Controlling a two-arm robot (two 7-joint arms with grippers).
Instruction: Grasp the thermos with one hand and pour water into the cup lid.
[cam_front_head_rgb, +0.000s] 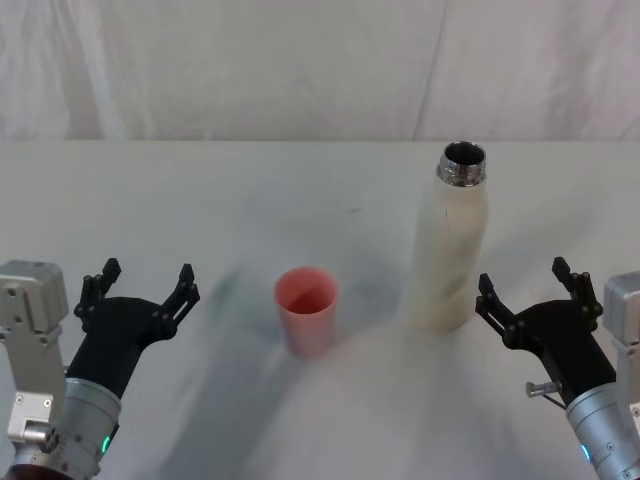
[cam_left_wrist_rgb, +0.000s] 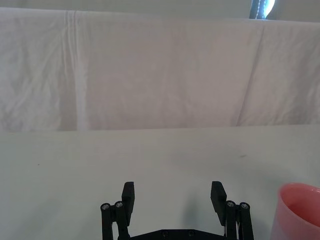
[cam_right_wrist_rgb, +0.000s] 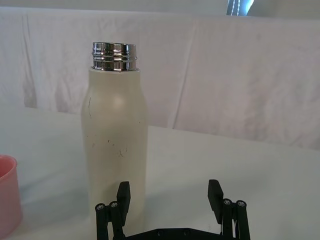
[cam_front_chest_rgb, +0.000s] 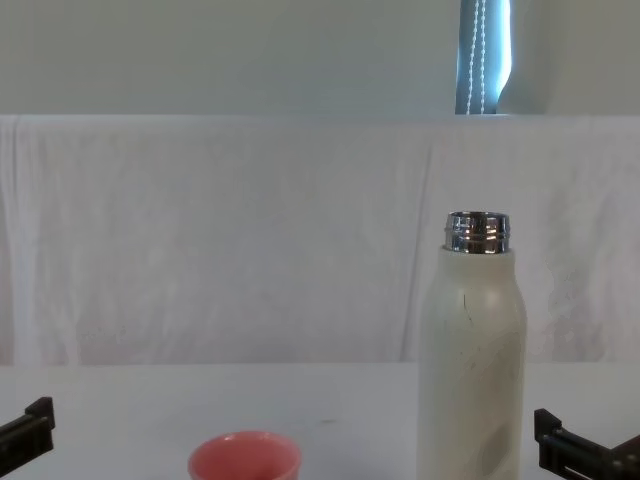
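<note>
In the head view the thermos (cam_front_head_rgb: 452, 250) stands upright right of centre on the white counter (cam_front_head_rgb: 200, 200), just left of the right tool (cam_front_head_rgb: 530, 290), whose fingers are spread; the cup lid (cam_front_head_rgb: 306, 310) sits centre, the spread left tool (cam_front_head_rgb: 140, 288) farther off.

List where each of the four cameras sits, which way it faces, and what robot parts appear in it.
Head view: high, looking down at the thermos, cup lid, left gripper and right gripper, both open.
Chest view: low, looking level across the table; fingertips at the lower corners.
Left wrist view: behind its open fingers, cup lid at the edge.
Right wrist view: behind its open fingers, facing the thermos.
Head and chest views both show the thermos and cup lid.
</note>
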